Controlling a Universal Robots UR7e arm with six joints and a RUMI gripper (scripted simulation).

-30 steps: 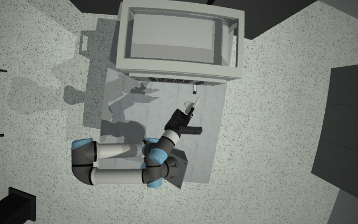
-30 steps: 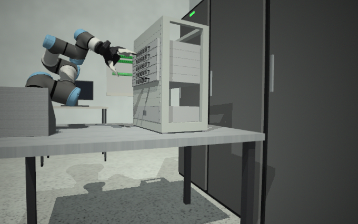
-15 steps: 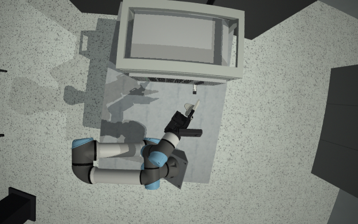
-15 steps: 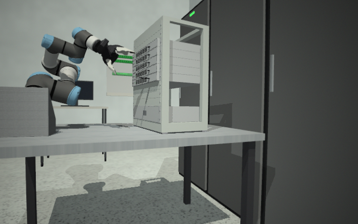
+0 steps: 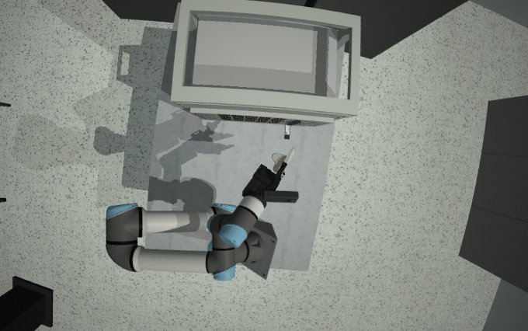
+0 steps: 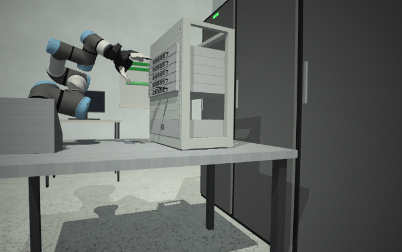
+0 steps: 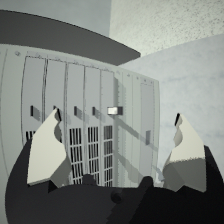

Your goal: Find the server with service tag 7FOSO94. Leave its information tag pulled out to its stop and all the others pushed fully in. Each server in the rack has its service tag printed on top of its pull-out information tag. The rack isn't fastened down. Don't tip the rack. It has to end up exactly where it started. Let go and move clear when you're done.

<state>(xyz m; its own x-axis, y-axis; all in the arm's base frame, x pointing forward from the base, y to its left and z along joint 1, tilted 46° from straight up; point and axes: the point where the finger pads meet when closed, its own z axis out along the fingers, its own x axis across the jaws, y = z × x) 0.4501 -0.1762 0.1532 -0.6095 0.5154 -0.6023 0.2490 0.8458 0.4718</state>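
1. My pincer [image 5: 286, 171] [image 6: 139, 69] [image 7: 118, 111] is spread wide, with nothing between its two pale fingertips.
2. I hold it in front of the rack [image 5: 265, 99] [image 6: 185, 89] [image 7: 12, 100], apart from the servers' faces as my wrist view shows them.
3. The rack stands upright on the tabletop [image 5: 311, 234] [image 6: 252, 152], in front of my arm [image 5: 175, 261] [image 6: 69, 56].
4. Five servers [image 6: 166, 69] [image 7: 55, 85] are stacked in its upper part, each with a dark perforated grille.
5. One information tag [image 5: 286, 131] [image 7: 115, 110] sticks out from the lowest of these five; its pale top faces up, and its end is dark.
6. The other four show only small dark tabs [image 7: 75, 110] at their fronts.
7. I cannot read the service tag on the pulled-out one, so I cannot tell which server is 7FOSO94.

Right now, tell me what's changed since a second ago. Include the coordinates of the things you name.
The open gripper [image 5: 284, 152] [image 6: 139, 71] [image 7: 118, 111] has drawn back slightly from the server rack [image 5: 265, 95] [image 6: 185, 89] [image 7: 156, 110], nearly all of it in the first half second. Nothing was taken hold of or let go. The rack shows no visible shift, and the one protruding information tag [image 5: 286, 131] [image 6: 162, 87] [image 7: 114, 110] looks just as far out.
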